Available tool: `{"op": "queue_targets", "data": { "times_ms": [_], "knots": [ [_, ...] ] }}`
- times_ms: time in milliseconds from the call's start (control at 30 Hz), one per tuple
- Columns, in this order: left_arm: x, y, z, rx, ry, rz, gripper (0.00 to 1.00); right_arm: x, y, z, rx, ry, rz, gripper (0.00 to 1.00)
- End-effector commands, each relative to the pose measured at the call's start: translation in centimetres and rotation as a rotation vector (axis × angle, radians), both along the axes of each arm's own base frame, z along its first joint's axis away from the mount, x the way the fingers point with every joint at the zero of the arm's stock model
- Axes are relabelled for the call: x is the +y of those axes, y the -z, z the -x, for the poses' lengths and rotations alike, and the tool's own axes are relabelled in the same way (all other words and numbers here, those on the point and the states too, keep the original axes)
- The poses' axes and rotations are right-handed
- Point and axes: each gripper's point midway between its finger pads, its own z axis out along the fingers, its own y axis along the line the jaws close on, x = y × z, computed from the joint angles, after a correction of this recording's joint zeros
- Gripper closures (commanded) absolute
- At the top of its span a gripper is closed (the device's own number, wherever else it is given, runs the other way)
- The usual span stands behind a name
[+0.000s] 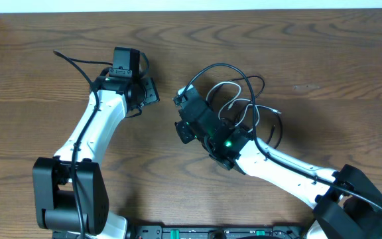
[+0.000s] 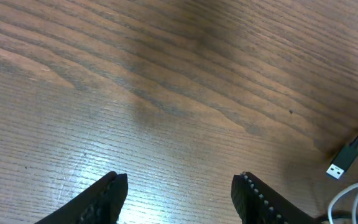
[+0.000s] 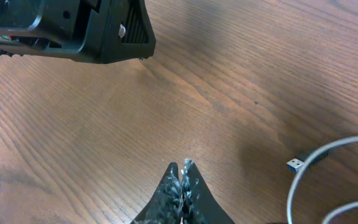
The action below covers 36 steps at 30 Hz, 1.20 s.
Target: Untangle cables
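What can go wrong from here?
1. Right gripper is shut with no cable seen in its grip: a pull would likely move nothing.
2. Cables lie against the right arm: its motion may drag the tangle.
3. Left gripper stands open nearby: the two could collide.

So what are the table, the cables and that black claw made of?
Table: wood or a wood-look laminate, going by the brown grain and soft sheen.
Black cable and white cable: probably smooth, flexible plastic sheathing. The plug has a shiny metal tip.
Right gripper: hard black plastic, perhaps a composite, judging by its glinting speckles.
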Motion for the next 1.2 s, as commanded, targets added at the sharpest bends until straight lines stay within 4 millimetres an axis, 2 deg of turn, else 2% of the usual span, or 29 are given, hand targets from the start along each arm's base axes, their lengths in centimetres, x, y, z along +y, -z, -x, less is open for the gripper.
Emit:
{"op": "queue_targets", "data": {
  "times_ms": [0,100,167,200,333,400,433,533,567,600,633,767,833,900,933,1033,1167],
  "knots": [
    [0.4,0.6,0.2,0.017,-0.018,-0.01,0.41,-0.5,-0.8,-0.3,-0.032,0.006,0.01,0.99],
    [0.4,0.6,0.2,0.017,-0.018,-0.01,0.41,-1.1,-0.9,-0.8,-0.039,0.028,0.012,0.97],
    [0.4,0.6,0.2,0.017,-0.018,-0.009,0.41,-1.9,-0.7,-1.4,-0.028,0.05,0.019,0.73],
    [0.4,0.6,0.2,0.017,-0.018,-0.01,0.41,-2.4,-0.5,-1.7,-0.016,0.069,0.021,0.65],
    [0.4,0.6,0.2,0.017,-0.018,-0.01,0.41,-5.0,0.7,-2.9,0.088,0.111,0.002,0.39],
    [0.4,0.6,0.2,0.017,-0.018,-0.01,0.43,-6.2,1.2,-3.3,0.161,0.103,-0.02,0.36],
    [0.4,0.6,0.2,0.017,-0.018,-0.01,0.48,-7.0,1.5,-3.5,0.21,0.103,-0.045,0.35],
    [0.4,0.6,0.2,0.017,-0.018,-0.01,0.77,-9.1,1.9,-4.1,0.328,0.118,-0.134,0.34],
    [0.4,0.7,0.2,0.017,-0.018,-0.009,0.81,-9.9,1.9,-4.4,0.361,0.134,-0.169,0.34],
    [0.4,0.7,0.2,0.018,-0.018,-0.009,0.91,-10.5,1.7,-4.7,0.393,0.152,-0.212,0.34],
    [0.4,0.7,0.2,0.019,-0.02,-0.009,0.92,-11.0,1.5,-5.0,0.416,0.166,-0.249,0.34],
    [0.4,1.3,0.3,0.037,-0.043,-0.001,0.92,-12.9,1.2,-6.4,0.501,0.306,-0.377,0.34],
    [0.4,1.6,0.3,0.045,-0.043,-0.002,0.91,-13.5,1.2,-6.8,0.542,0.376,-0.427,0.3],
    [0.4,1.7,0.3,0.048,-0.043,-0.003,0.83,-13.5,1.3,-7.1,0.566,0.414,-0.464,0.27],
    [0.4,1.7,0.3,0.048,-0.043,-0.003,0.74,-13.4,1.4,-7.3,0.573,0.428,-0.482,0.26],
    [0.4,1.7,0.2,0.044,-0.043,-0.002,0.62,-12.5,2.0,-7.6,0.588,0.437,-0.507,0.22],
    [0.4,1.7,0.2,0.044,-0.043,-0.002,0.58,-11.7,3.4,-8.4,0.609,0.487,-0.541,0.22]
  ]
}}
